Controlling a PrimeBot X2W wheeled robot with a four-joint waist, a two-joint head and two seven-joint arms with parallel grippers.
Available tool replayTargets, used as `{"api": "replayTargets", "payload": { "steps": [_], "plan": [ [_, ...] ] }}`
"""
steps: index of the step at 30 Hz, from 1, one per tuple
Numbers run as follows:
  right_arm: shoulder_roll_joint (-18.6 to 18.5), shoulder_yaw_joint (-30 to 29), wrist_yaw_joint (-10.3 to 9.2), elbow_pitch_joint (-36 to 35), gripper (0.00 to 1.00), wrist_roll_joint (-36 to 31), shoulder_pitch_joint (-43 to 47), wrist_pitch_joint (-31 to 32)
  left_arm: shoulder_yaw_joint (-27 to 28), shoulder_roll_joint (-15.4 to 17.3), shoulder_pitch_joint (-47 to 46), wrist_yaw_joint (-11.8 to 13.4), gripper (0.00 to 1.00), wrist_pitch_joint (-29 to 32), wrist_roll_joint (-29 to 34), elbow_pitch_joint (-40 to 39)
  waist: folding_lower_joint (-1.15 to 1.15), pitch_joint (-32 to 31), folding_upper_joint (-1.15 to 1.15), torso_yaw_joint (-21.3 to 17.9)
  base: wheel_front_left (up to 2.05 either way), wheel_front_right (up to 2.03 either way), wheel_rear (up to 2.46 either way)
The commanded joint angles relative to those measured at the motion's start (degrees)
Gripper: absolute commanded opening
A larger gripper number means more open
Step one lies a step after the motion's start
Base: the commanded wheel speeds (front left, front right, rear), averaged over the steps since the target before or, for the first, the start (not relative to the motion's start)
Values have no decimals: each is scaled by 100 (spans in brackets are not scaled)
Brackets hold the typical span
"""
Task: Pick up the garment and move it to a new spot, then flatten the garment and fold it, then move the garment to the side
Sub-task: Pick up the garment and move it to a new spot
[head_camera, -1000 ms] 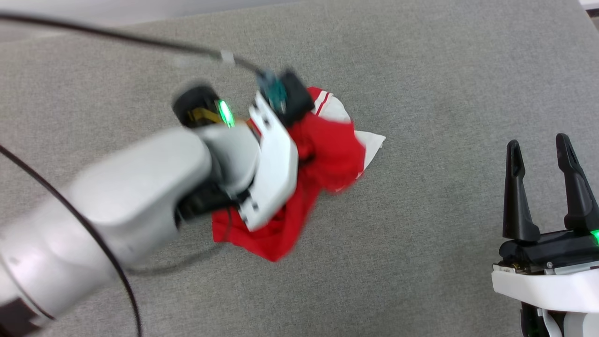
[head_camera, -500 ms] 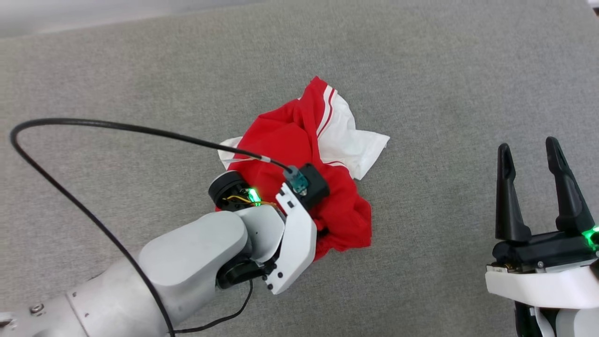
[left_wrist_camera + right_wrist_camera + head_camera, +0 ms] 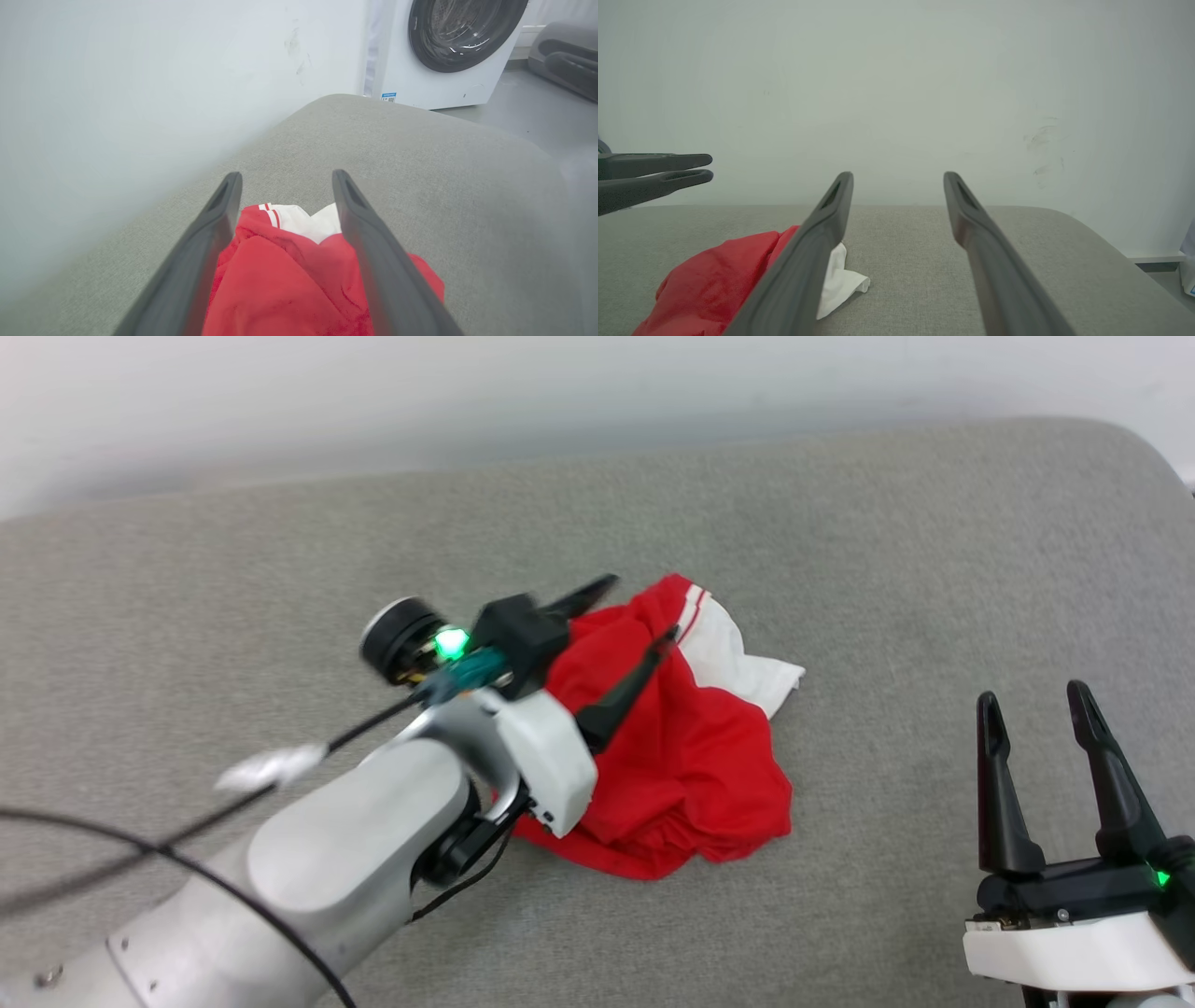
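One garment [image 3: 691, 775], red with a white sleeve and striped trim, is lying crumpled in a heap near the middle of the grey fabric surface [image 3: 934, 569]; left tool [image 3: 642, 608] is hovering over the heap's upper left part, fingers standing wide apart, gripping nothing; right tool [image 3: 1032, 694] is hanging well apart to the right, fingers spread wide, holding nothing; washing machine [image 3: 444, 56] is standing beyond the surface's far end.

No legible text; blue sticker [image 3: 388, 97] on washing machine [image 3: 439, 86] too small.
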Motion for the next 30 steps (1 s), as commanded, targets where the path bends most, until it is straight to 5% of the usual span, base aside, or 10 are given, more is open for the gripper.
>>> {"api": "replayTargets", "payload": {
  "steps": [1,6,7,8,15,22,30],
  "plan": [
    [0,-16,-2,15,100,-1,62,-11,83,31,190,171,100,-215,57,-37,0,-156,0,136,0,0,0],
    [1,-100,-2,83,100,-22,209,-11,550,175,809,1094,100,-722,383,-162,0,-347,0,293,0,0,0],
    [0,-116,-2,130,100,-17,277,-10,1036,158,1308,1629,100,-762,657,-386,0,-441,0,346,0,0,0],
    [0,-111,-2,138,100,-16,282,-10,1263,185,1522,1810,100,-765,816,-499,0,-476,0,352,0,0,0],
    [0,-160,-2,198,100,86,396,-10,2803,109,3255,2506,100,-765,1816,-1173,0,-678,0,380,0,0,0],
    [1,-224,-2,294,100,189,538,-11,4025,-357,4572,2542,100,-760,2604,-1466,0,-812,0,413,0,0,0],
    [1,-251,-2,418,100,356,712,-10,4853,-957,5441,2018,100,-759,3253,-1661,0,-923,0,410,0,0,0]
  ]
}}
